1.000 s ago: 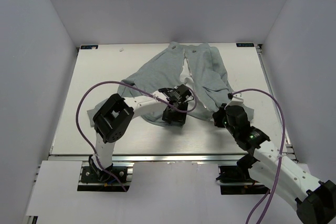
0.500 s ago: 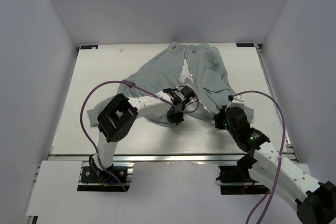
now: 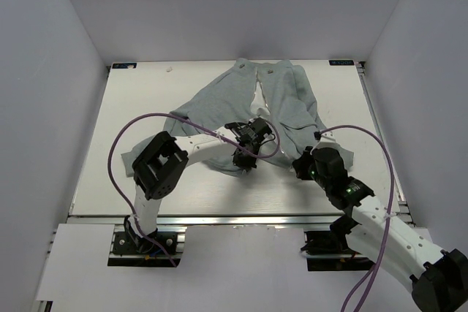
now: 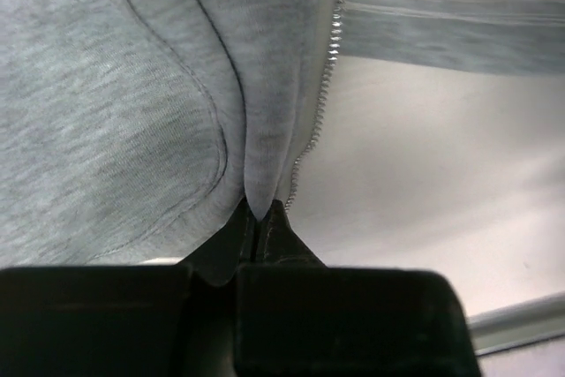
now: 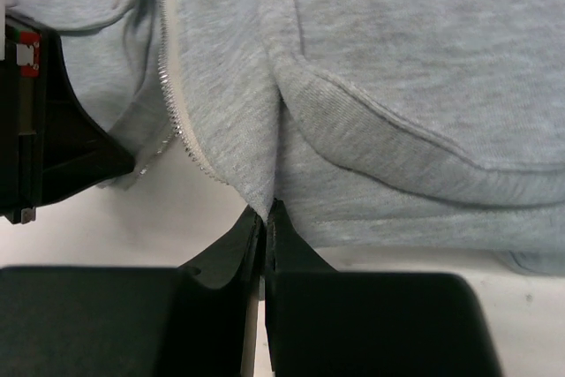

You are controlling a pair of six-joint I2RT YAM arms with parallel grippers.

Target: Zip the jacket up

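Across the middle of the counter [image 3: 146,107], from its far edge down toward the near edge, the jacket [image 3: 281,100] lies spread and rumpled, its front open in a narrow V. The left claw [image 4: 260,218] is clenched on a fold of the bottom hem just beside one row of zipper teeth [image 4: 328,59]. The right claw [image 5: 265,214] is clenched on the other front panel's hem, between its own teeth [image 5: 172,103] and a pocket [image 5: 397,156].

The cloth looks light, soft and limp. It will likely sag, bunch and stretch rather than keep any shape, so the hems probably have to be held taut for the two tooth rows to line up. The fabric itself seems to give good grip and little risk of damage. The teeth are small and stiff by comparison. The best holds appear to be these hem corners right at the zipper's foot. No slider or pull tab can be made out in any view.
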